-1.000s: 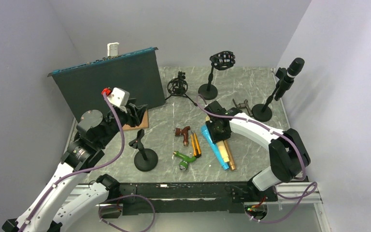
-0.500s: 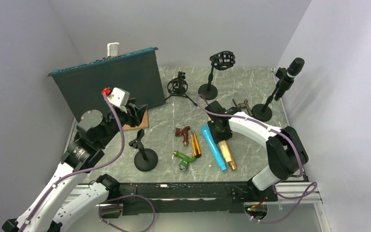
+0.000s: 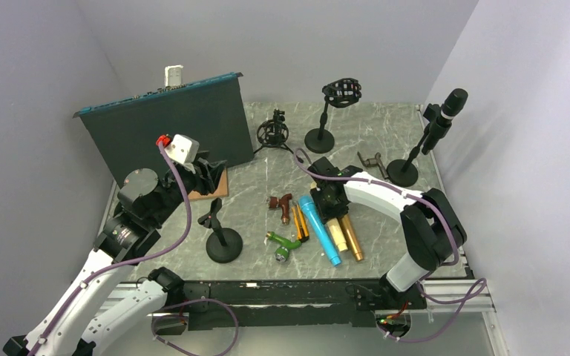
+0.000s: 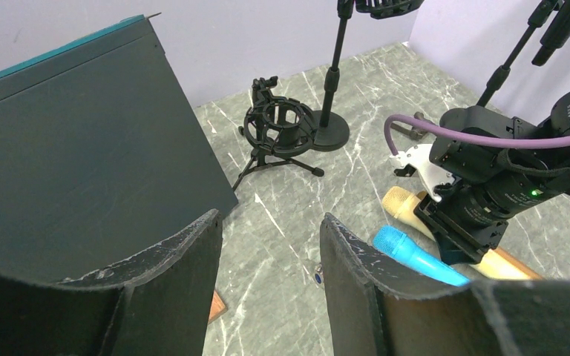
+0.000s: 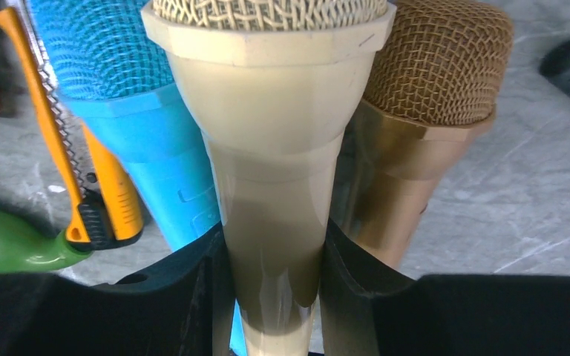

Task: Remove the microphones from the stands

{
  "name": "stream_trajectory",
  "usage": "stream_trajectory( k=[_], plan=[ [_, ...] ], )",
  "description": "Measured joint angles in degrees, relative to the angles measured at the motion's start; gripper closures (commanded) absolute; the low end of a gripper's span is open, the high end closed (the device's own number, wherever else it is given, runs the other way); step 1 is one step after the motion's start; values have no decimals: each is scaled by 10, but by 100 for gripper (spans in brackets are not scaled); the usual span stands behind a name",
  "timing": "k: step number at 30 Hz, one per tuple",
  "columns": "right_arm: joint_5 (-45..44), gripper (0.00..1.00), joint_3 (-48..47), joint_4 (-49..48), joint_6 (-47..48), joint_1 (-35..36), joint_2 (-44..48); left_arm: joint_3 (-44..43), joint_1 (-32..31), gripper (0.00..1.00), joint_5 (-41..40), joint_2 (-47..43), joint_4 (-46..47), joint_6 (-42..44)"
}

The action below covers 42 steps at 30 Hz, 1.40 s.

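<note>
My right gripper (image 3: 329,200) (image 5: 271,297) is shut on the handle of a cream microphone (image 5: 274,148), low over the table. The cream microphone (image 3: 335,231) lies between a blue microphone (image 3: 316,228) (image 5: 133,111) and a gold microphone (image 3: 352,237) (image 5: 423,126). A black microphone (image 3: 446,110) sits in the clip of a stand (image 3: 402,172) at the far right. My left gripper (image 3: 211,172) (image 4: 271,237) is open and empty, held above the table near the dark board.
An empty clip stand (image 3: 223,241) stands at the front left. A shock-mount stand (image 3: 319,139) and a small tripod mount (image 3: 273,133) stand at the back. A dark board (image 3: 167,130) leans at the left. An orange tool (image 3: 300,222), a brown piece (image 3: 282,206) and a green piece (image 3: 286,246) lie mid-table.
My right gripper has shifted left with the cream microphone. The blue microphone has slid left toward the orange tool. The left arm has not moved.
</note>
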<state>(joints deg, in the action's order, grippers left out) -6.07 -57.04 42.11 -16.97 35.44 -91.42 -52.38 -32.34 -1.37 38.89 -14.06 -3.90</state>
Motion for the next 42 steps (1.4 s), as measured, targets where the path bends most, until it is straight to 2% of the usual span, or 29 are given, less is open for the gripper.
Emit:
stream_trajectory(
  k=[8,13,21,27,32,38,42],
  plan=[
    [7,59,5,-17,-8,7,0,0,0,45,0,0,0,0],
    [6,48,21,-30,-12,7,0,0,0,45,0,0,0,0],
    [5,44,34,-45,-17,7,1,0,0,45,0,-1,0,0],
    [-14,33,28,-39,-21,7,34,0,0,45,0,-2,-1,-2],
    [-38,28,-68,-10,-10,-4,51,0,0,45,0,-7,-2,-2],
    [-80,28,-271,1,7,-54,48,0,0,45,0,-21,-4,-2],
    [-82,28,-359,-17,9,-92,45,0,0,45,0,-28,-3,-2]
  ],
)
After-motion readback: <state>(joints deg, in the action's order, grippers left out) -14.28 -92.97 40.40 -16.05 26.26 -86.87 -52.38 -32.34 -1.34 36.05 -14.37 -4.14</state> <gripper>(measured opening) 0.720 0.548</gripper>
